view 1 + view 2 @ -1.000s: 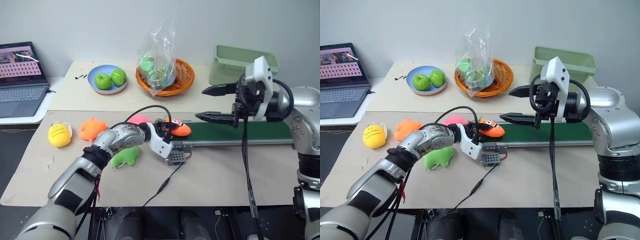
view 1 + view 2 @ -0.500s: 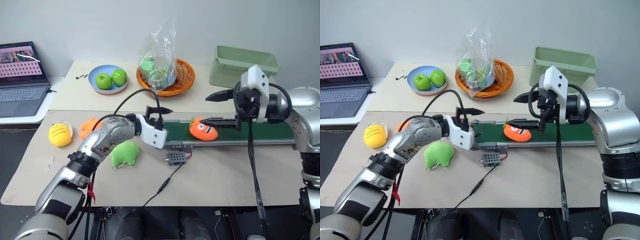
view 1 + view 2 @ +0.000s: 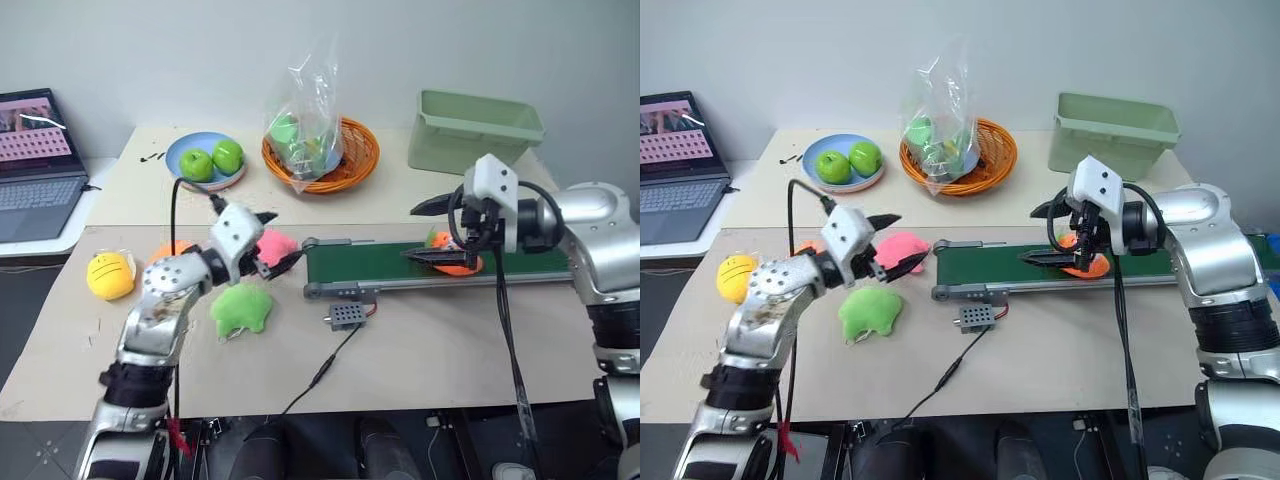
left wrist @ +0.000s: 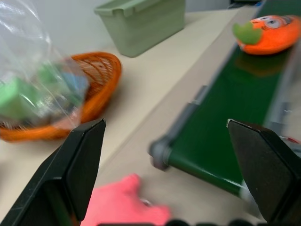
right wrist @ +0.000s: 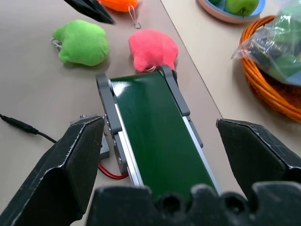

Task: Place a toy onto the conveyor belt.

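Observation:
The toy [image 3: 456, 262], a deep-orange plush with a green bit, lies on the dark green conveyor belt [image 3: 380, 264] toward its right part; the left wrist view shows this toy [image 4: 268, 33] far down the belt [image 4: 221, 127]. My right gripper [image 3: 425, 232] is open just over the toy, its lower finger crossing in front of it, and nothing sits between its fingers in the right wrist view. My left gripper [image 3: 283, 237] stands open and empty beside the belt's left end, over the pink plush.
Left of the belt lie a pink plush [image 5: 153, 49], a lime-green plush [image 3: 240, 308], an orange fish plush [image 3: 168, 248] and a yellow plush [image 3: 110, 275]. A small grey box with cable [image 3: 348, 315] sits in front. Behind are an apple plate [image 3: 200, 160], a basket [image 3: 320, 150], a green bin [image 3: 480, 125] and a laptop [image 3: 35, 150].
My left gripper let go of the toy at the belt's left end, opened, rolled and drew back left. The toy rode the belt rightward to my right gripper, which sank a little.

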You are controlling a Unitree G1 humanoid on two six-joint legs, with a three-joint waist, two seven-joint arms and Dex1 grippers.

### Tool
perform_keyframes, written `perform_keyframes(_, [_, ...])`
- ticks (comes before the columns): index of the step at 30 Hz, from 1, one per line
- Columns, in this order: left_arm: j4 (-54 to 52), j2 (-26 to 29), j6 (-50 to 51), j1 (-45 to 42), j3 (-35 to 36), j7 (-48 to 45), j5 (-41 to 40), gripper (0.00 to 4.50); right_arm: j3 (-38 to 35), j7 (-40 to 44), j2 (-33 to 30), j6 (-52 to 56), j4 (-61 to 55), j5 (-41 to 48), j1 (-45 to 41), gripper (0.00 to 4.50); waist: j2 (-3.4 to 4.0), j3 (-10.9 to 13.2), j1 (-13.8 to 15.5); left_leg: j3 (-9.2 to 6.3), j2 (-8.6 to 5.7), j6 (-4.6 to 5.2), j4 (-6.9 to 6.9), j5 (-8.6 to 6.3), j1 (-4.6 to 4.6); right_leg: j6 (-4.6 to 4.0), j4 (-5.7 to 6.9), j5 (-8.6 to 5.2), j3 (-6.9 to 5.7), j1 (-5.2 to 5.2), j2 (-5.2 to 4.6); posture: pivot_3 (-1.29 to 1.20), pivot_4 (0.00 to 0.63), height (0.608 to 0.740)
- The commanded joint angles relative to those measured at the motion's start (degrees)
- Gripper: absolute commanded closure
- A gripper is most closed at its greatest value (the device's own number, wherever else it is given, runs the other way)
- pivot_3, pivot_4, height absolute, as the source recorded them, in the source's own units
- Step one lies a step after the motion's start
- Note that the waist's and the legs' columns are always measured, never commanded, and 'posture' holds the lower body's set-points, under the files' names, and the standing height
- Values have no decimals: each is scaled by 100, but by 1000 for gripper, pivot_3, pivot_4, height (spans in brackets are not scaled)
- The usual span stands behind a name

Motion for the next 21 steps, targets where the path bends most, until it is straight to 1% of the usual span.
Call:
perform_keyframes(1, [-813,251,879,142,302,142,-526,109,-216,-163,161,-109,48,80,-18,0,0,0,5,-1,0,0,1,0,0,0,0,0,-1,1,0,0,150,740])
perform_keyframes(4, [-1233,179,1051,376,352,498,-601,109,-298,-223,309,20,36,217,48,0,0,0,36,-4,-2,0,1,0,2,0,-2,0,-2,6,-1,0,150,740])
perform_keyframes(7, [-1377,139,1360,435,316,790,-630,109,-353,-357,419,70,29,272,129,0,0,0,49,-6,-4,0,1,0,2,0,-2,0,-6,14,-4,0,150,740])
perform_keyframes(11, [-1331,-36,1447,354,370,1112,-726,109,-467,-556,541,174,-49,345,250,0,0,0,40,-8,-5,-1,1,0,7,0,-6,0,-6,17,-3,0,150,740])
perform_keyframes(15, [-1149,6,1534,267,312,1042,-883,109,-459,-717,585,169,-122,321,394,0,0,0,26,-7,-4,0,1,0,10,-1,-5,0,-5,17,-2,0,150,740])
perform_keyframes(21, [-1043,6,1254,219,204,1255,-650,109,-562,-855,554,256,-253,431,517,0,0,0,25,-5,-5,-1,1,0,12,-1,-8,0,-3,18,-2,0,150,740])
